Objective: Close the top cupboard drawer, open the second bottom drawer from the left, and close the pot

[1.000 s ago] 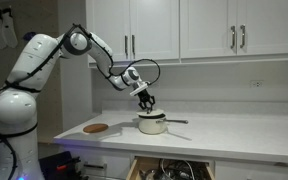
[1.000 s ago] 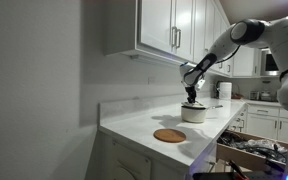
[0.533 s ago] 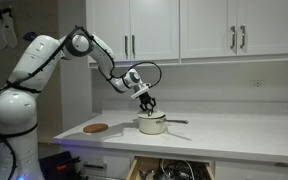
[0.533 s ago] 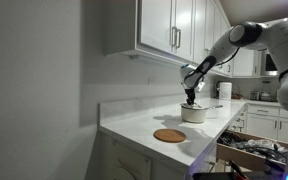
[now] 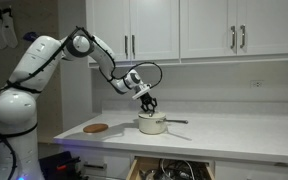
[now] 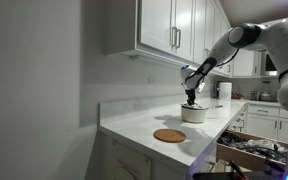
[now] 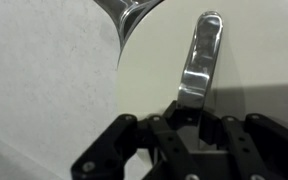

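Clenched gripper (image 7: 189, 118) pinches the shiny metal handle (image 7: 199, 60) on the pale round lid (image 7: 154, 90) of the small pot (image 5: 152, 125).

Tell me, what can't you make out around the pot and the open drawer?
- Whether the lid sits fully on the pot: too small in both exterior views, where the gripper covers it. The wrist view is too close and shows only part of the lid.
- Pot's inside: hidden in every view.
- Drawer contents: a dark, tiny jumble in an exterior view, cut off by the bottom edge.
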### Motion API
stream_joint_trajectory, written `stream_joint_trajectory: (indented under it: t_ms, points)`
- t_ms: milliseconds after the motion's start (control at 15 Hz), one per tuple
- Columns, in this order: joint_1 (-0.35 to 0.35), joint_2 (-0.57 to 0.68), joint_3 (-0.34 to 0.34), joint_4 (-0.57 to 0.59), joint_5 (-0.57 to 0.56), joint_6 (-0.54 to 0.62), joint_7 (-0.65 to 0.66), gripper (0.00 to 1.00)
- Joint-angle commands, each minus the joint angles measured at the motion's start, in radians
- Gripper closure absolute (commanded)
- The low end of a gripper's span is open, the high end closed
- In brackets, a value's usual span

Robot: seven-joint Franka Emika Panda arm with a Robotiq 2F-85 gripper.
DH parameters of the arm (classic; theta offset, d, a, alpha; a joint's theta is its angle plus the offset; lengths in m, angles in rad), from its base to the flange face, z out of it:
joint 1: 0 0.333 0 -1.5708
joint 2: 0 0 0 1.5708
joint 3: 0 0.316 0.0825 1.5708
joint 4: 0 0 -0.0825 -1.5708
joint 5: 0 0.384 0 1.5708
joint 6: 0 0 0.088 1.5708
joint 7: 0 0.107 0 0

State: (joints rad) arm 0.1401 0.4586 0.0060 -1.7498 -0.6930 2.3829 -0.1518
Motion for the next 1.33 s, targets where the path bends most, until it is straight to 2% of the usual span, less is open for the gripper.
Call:
stream_joint_trajectory:
  t_ms: [0, 333, 400, 467, 533, 1000, 1067, 1267]
  points:
    - [0.013, 0.001, -0.014, 0.032, -0.052, 0.007, 0.015, 0.98]
    - [0.011, 0.005, -0.006, 0.034, -0.061, -0.006, 0.012, 0.98]
    - [0.010, 0.005, -0.003, 0.033, -0.054, -0.012, 0.008, 0.65]
    - [0.010, 0.004, -0.002, 0.032, -0.054, -0.012, 0.006, 0.64]
    - [0.011, 0.002, -0.002, 0.030, -0.053, -0.013, 0.006, 0.58]
    - [0.020, -0.005, 0.000, 0.043, -0.054, -0.016, 0.010, 0.05]
    - [0.021, -0.008, 0.001, 0.042, -0.050, -0.022, 0.010, 0.01]
    - [0.023, -0.021, 0.005, 0.032, -0.041, -0.034, 0.008, 0.00]
